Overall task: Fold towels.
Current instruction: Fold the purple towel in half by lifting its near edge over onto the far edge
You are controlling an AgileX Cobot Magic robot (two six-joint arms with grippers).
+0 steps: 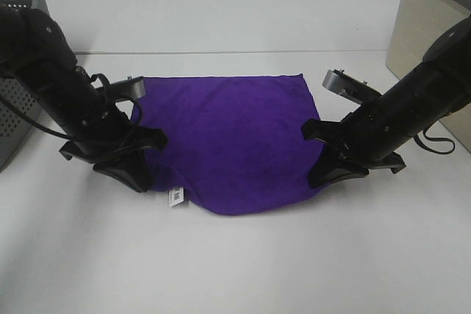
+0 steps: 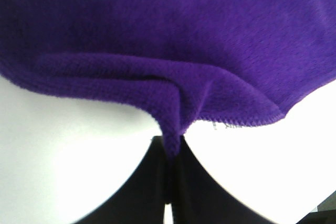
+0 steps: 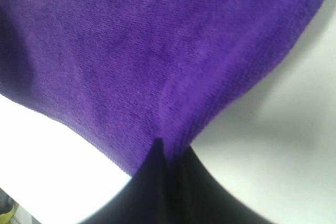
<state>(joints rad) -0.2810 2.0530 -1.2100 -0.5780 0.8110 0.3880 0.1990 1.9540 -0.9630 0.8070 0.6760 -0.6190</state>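
A deep purple towel (image 1: 228,141) lies spread on the white table, its small white label (image 1: 176,195) at the near edge. My left gripper (image 1: 143,174) is shut on the towel's near left corner. The left wrist view shows that corner (image 2: 173,135) pinched into a fold between the black fingers (image 2: 142,192). My right gripper (image 1: 324,176) is shut on the near right corner. In the right wrist view the cloth (image 3: 157,77) runs into the closed black fingers (image 3: 168,192).
A grey perforated basket (image 1: 15,115) stands at the left edge behind my left arm. A beige box (image 1: 427,20) sits at the back right. The white table (image 1: 235,270) stretches bare toward the front.
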